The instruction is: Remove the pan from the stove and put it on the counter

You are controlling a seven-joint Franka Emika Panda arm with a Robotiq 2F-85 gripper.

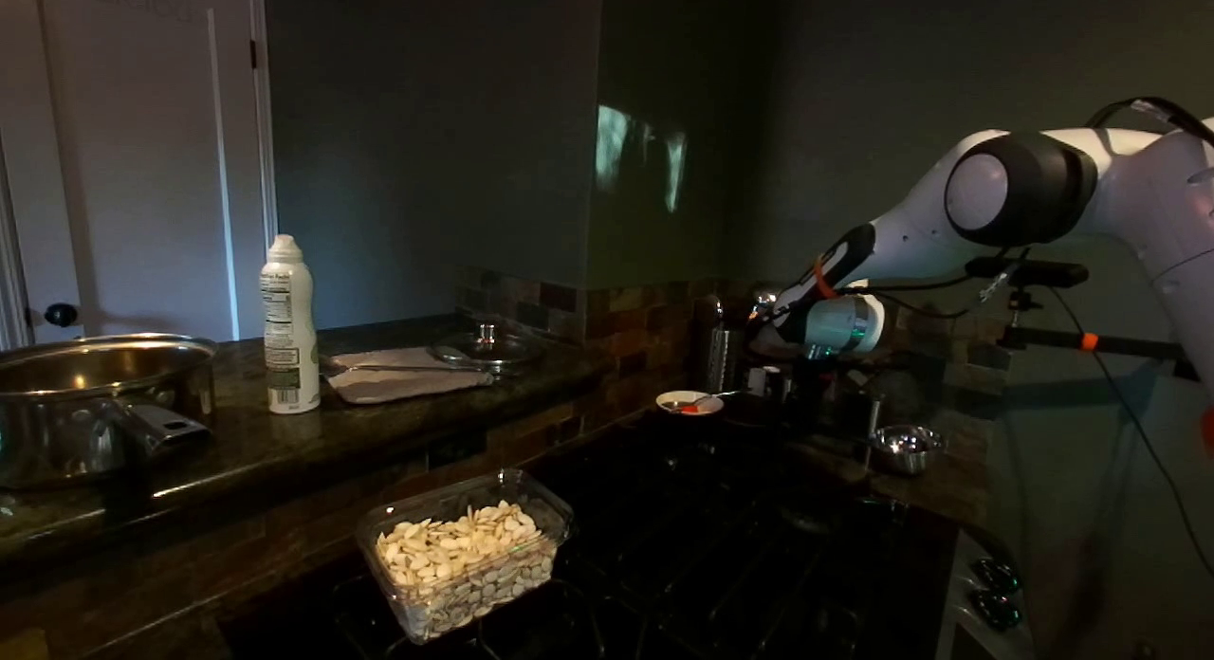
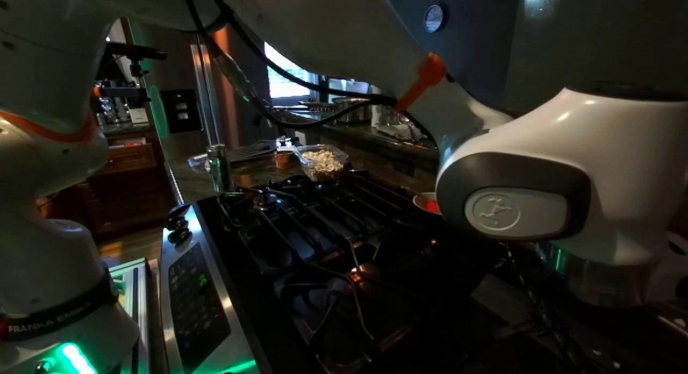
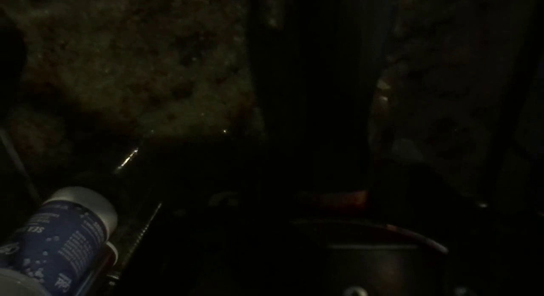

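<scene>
The stove (image 1: 702,565) is a black cooktop with dark grates and a steel control panel; it also shows in an exterior view (image 2: 322,239). The pan cannot be made out with certainty; the back of the stove is too dark. The counter (image 1: 228,447) is dark speckled stone; speckled stone also shows in the wrist view (image 3: 127,75). My gripper (image 1: 808,385) points down over the back corner, a dark shape under the white wrist. In the wrist view the jaws are lost in darkness. A dark upright shape fills the upper middle there; I cannot tell what it is.
A clear box of pale seeds (image 1: 465,556) stands at the stove's end. A white dish (image 1: 689,403) and a steel bowl (image 1: 908,448) are near the gripper. A blue sea salt container (image 3: 63,240) lies close in the wrist view. A steel pot (image 1: 66,432) and white bottle (image 1: 289,328) stand on the counter.
</scene>
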